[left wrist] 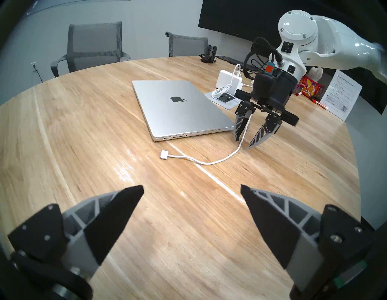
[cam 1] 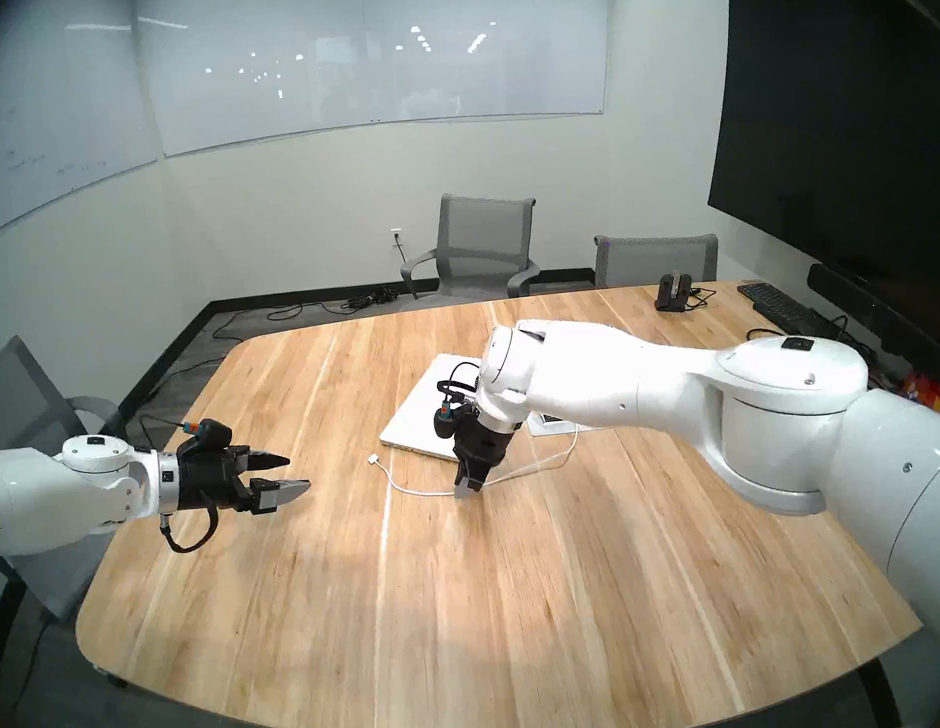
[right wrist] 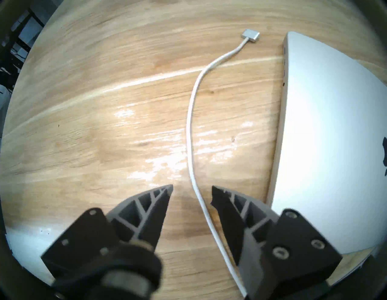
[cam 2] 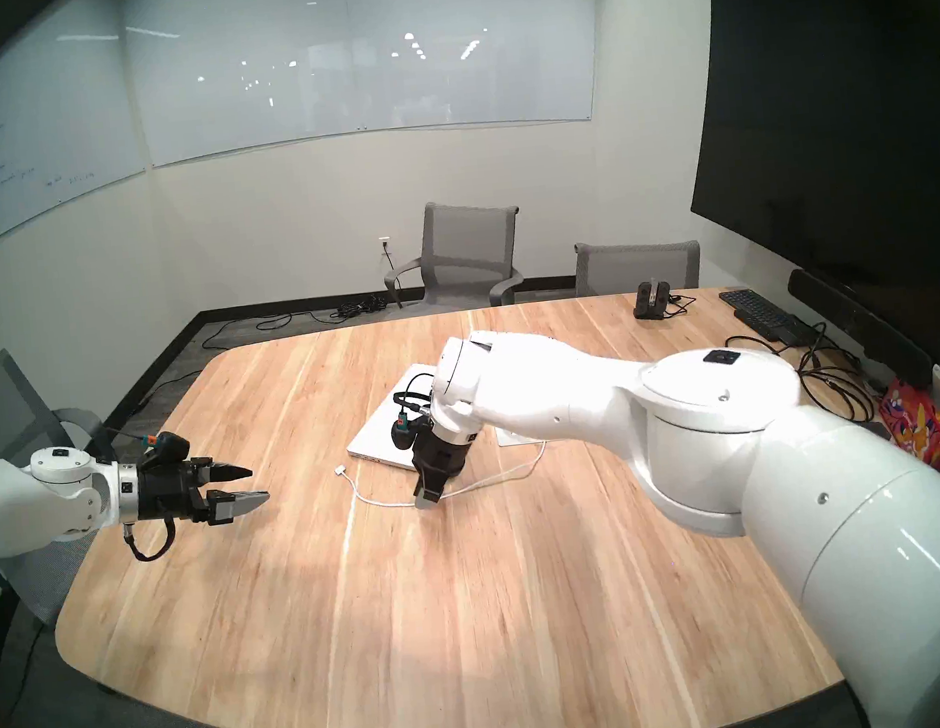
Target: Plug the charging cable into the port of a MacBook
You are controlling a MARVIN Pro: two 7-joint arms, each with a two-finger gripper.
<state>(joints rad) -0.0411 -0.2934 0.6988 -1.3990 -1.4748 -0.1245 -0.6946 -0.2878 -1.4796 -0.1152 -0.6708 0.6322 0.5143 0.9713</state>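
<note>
your right claw (right wrist: 191, 191) is hanging low over the tabletop (cam 1: 480, 611) with its jaws apart, straddling the charging cable (right wrist: 189, 134) near the bottom center of the right wrist view. the cord is running between the two fingers, close against the right-hand one, but nothing is clamping it. your left claw (left wrist: 191, 191) is sitting wide apart and empty at the left of the head view, well apart from everything.

the cable's flat silver plug (right wrist: 250, 35) is lying on the wood at the upper middle of the wrist view, just beside the macbook (right wrist: 335, 136) but not touching it. the macbook is lying closed at mid-tabletop, its port edge (left wrist: 176, 137) facing the plug. a white power brick (left wrist: 229, 80) with a coiled white cable (left wrist: 219, 92) is sitting beyond the macbook, toward upper right in the left wrist view.

progress: early, nothing is plugged in. you are probably still needing to get a grip on the cord or plug, lift it, line the plug up with the long slot at the left end of the port row, and push it in. the cord is thin and floppy, so gripping nearer the plug would likely be giving better control.
</note>
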